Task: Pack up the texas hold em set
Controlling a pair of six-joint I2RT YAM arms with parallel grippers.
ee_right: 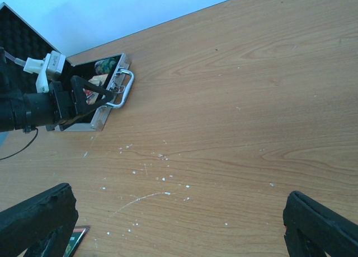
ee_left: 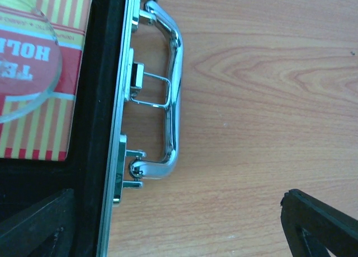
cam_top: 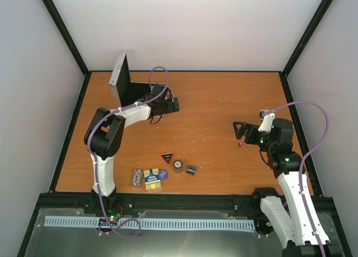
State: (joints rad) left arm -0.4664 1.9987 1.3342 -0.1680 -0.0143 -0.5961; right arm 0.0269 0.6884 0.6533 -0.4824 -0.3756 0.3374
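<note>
The small silver case (cam_top: 127, 90) sat open at the far left of the desk (cam_top: 224, 94), its lid (cam_top: 119, 73) standing upright and its metal handle (ee_left: 172, 89) facing the middle of the desk. In the left wrist view, a red and yellow striped card box (ee_left: 39, 100) lay inside on the black lining. The left hand (cam_top: 169, 103) hung over the case's front edge, spread wide and gripping nothing. 1 finger (ee_left: 39, 226) was above the lining and the other above bare wood, with the handle between them. The right hand (cam_top: 241, 131) hovered at the right side of the desk, well apart from the case, also wide open and empty. The red die (cam_top: 241, 144) lay just beside it on the near side. Near the front edge lay a loose cluster: the red-edged black triangle (cam_top: 167, 157), a white-faced round button (cam_top: 178, 166), a small dark round piece (cam_top: 192, 169), a blue round button (cam_top: 163, 173), a blue and yellow card box (cam_top: 151, 180) and some striped chips (cam_top: 136, 177).
</note>
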